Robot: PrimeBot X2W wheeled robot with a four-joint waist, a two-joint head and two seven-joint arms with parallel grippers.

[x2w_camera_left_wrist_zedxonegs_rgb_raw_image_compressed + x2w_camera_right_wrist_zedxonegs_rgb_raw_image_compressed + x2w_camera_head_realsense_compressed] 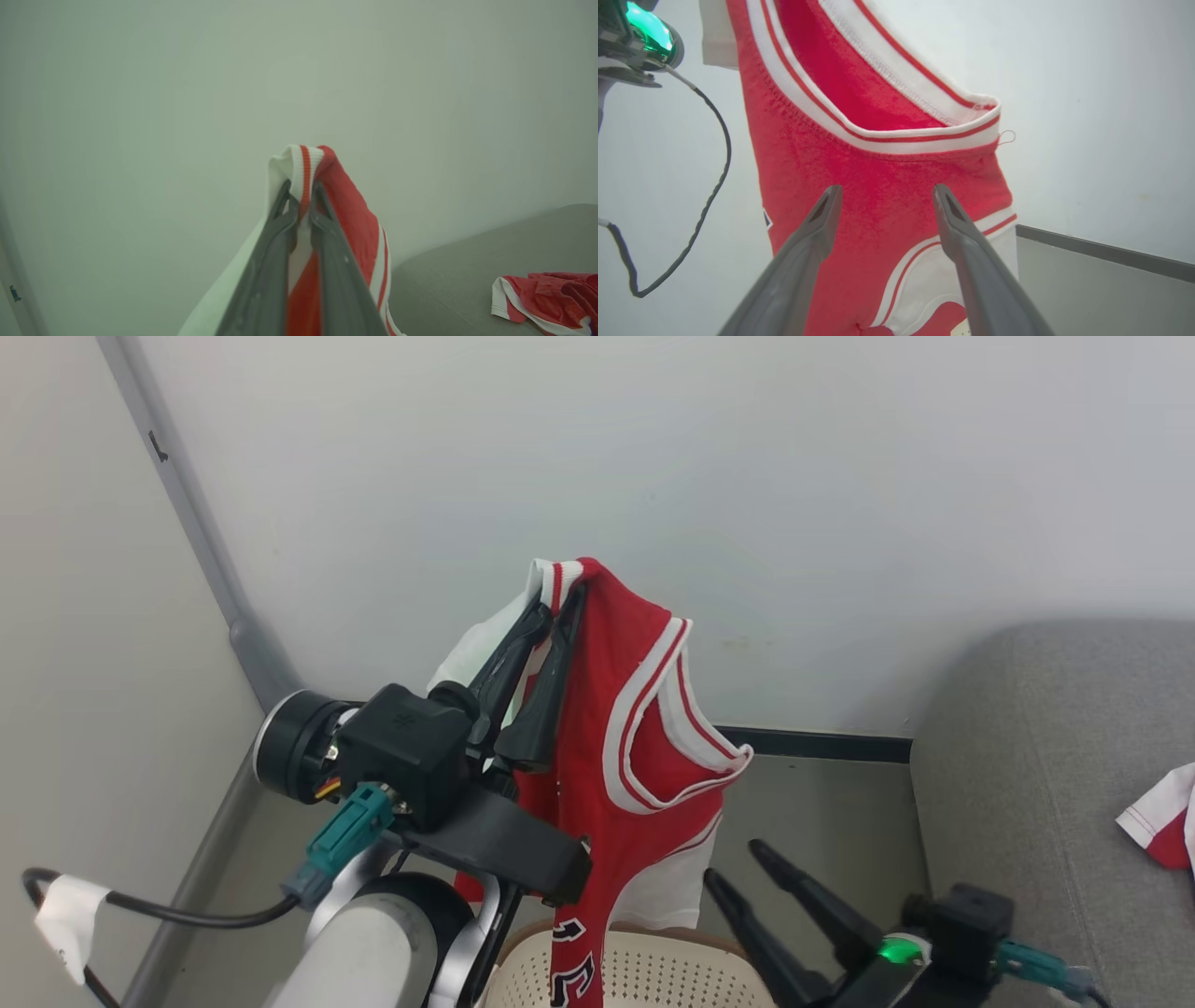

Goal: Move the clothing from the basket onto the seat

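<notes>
Plainly the lift-and-carry step is in hand. The seat (1046, 775), broad and grey, stands to the robot's right against the wall. The jersey (644, 709), red with white striped trim, hangs high in the air, well apart from the seat. Its tail with the dark lettering drops across the brown rim of the basket (653, 975); I cannot tell whether that tail is clear of the basket's inside. A second red garment (1162, 817) lies on the seat's cushion, well in from the rounded corner nearest the basket, so part of the job looks done.

The left gripper (563, 600) has its fingers pinched nearly together on the striped shoulder strap and bears the whole jersey. The right gripper (733, 861) sits low, just beside the basket's right edge, fingers spread wide with nothing between them. In its wrist view the tips point at the jersey's chest below the neckline.

Next, I judge, the left arm must raise the tail free of the rim and swing right over the seat's near edge. It should let go only once the cloth hangs above the cushion.
</notes>
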